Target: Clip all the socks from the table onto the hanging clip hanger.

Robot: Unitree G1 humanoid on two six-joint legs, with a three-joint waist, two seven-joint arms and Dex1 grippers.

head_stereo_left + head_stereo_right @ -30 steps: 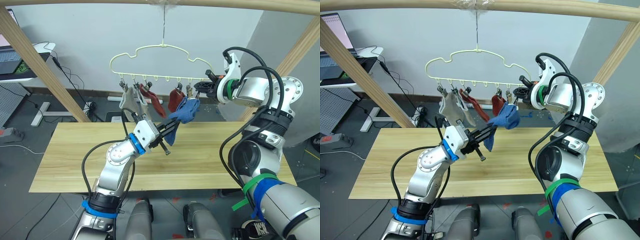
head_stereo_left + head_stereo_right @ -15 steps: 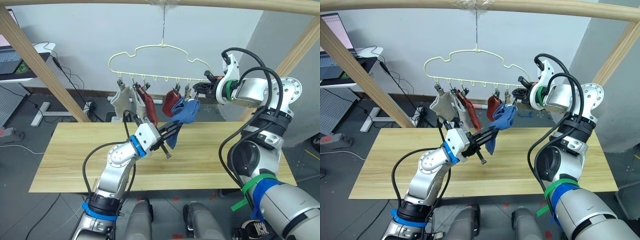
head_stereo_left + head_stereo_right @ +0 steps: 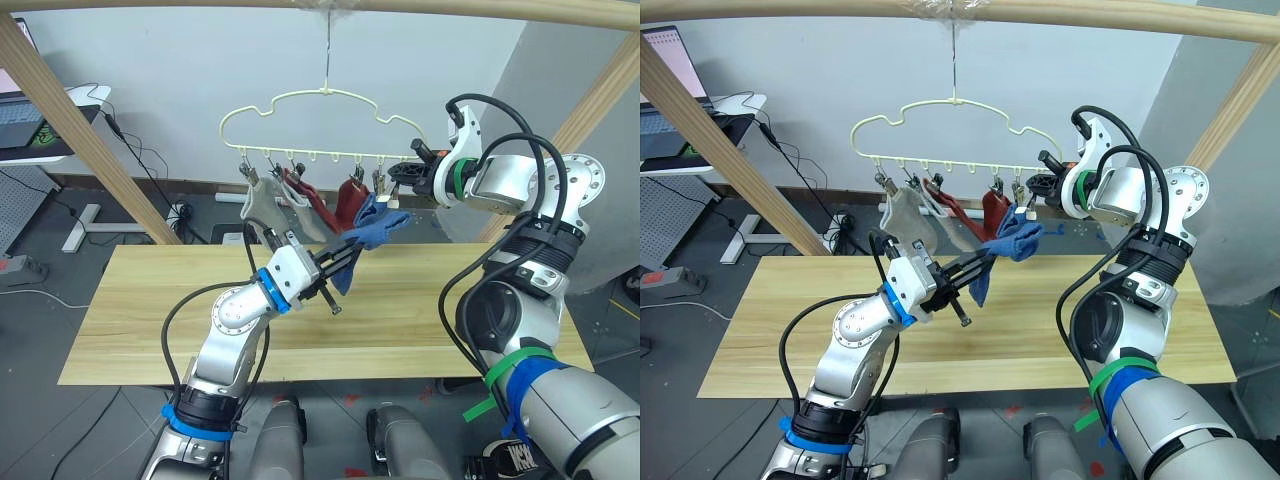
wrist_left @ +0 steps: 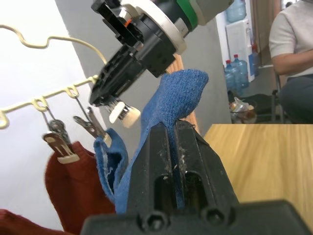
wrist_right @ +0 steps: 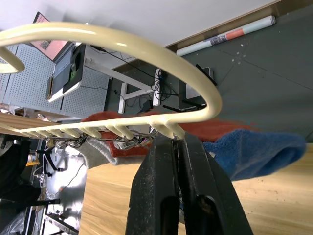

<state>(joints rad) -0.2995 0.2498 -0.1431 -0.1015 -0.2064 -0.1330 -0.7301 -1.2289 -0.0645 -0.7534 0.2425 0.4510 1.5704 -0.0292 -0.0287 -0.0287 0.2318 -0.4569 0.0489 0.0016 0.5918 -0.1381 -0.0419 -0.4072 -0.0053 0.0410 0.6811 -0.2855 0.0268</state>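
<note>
Grey wall behind, a round wooden pole frame (image 3: 70, 120) overhead, and the pale-yellow clip hanger (image 3: 320, 125) dangling from it above the long plank desk (image 3: 150, 310), whose top carries no socks that I can see.

Up on the bar, grey socks (image 3: 262, 205) hang at the left end, rust-red socks (image 3: 345, 203) further along, all of them clipped. Now the action: the left pincer (image 3: 350, 255) has its two black fingers squeezed together on a blue sock (image 3: 375, 228), holding it up just under the right end of the bar. In the left wrist view the cuff of that sock pokes up past the fingertips, right beside a bare metal clip (image 4: 90, 127). A second fold of blue shows there too; whether it is another sock I cannot tell.

Over to the right pincer (image 3: 400, 178): its fingers are pinched closed at the right end of the bar, seemingly on the top of one of the last clips, steadying the hanger.

By my reading this is a late step, a blue sock being offered up. Next, with the right pincer squeezing a clip open, the left must slide the cuff between the clip's teeth, then let go only once it bites. The hanger would swing if let go, so slow and steady.
</note>
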